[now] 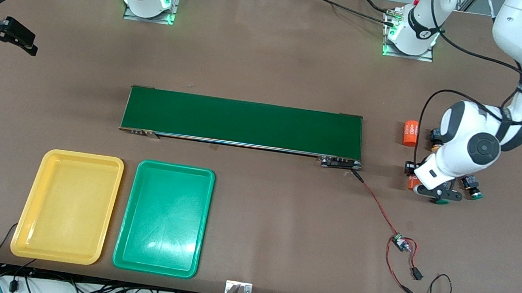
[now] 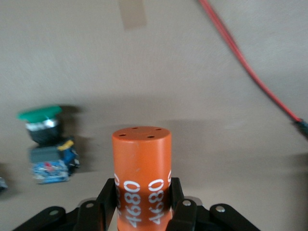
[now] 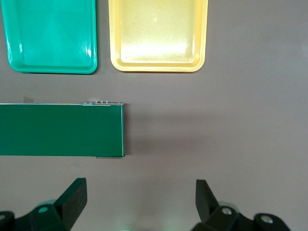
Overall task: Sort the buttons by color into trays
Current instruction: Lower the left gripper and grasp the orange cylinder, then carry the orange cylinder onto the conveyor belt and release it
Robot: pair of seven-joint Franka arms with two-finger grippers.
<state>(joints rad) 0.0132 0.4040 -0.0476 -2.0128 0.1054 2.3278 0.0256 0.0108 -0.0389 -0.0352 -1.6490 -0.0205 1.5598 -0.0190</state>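
Clamping an orange cylinder (image 2: 142,159) with white print, the fingers (image 2: 107,197) of the left gripper (image 2: 142,199) pressed against both of its sides, low over the table (image 1: 272,53) at the left arm's end. Cannot tell whether the cylinder's base touches the table top. Sits at about 3 o'clock of the long dark green belt (image 1: 244,122) in the front view, apart from it.

Gathered round that gripper, the buttons: one green-capped button (image 1: 472,187) at 3 o'clock of it, another green cap (image 1: 442,202) peeking out at 6 o'clock, half under the gripper, and a yellow-capped button (image 1: 435,147) at 12 o'clock, mostly hidden by the arm. Showing in the left wrist view too, a green cap on a black-and-blue body, near the gripped cylinder and not touching it; cannot tell which of the two.

Lying on its side at 11 o'clock of the gripper, between belt and arm, a second orange cylinder (image 1: 410,133).

Waiting over the right arm's end of the table, at 10 o'clock of the belt, the right gripper (image 3: 140,204): fingers spread wide, grasping nothing.

Resting side by side at 7 o'clock of the belt, nearer the front camera, the yellow tray (image 1: 83,156) and the green tray (image 1: 176,167), the yellow at 9 o'clock of the green, both well apart from the buttons.

Trailing from the belt's end toward 5 o'clock, a red wire (image 1: 378,205).
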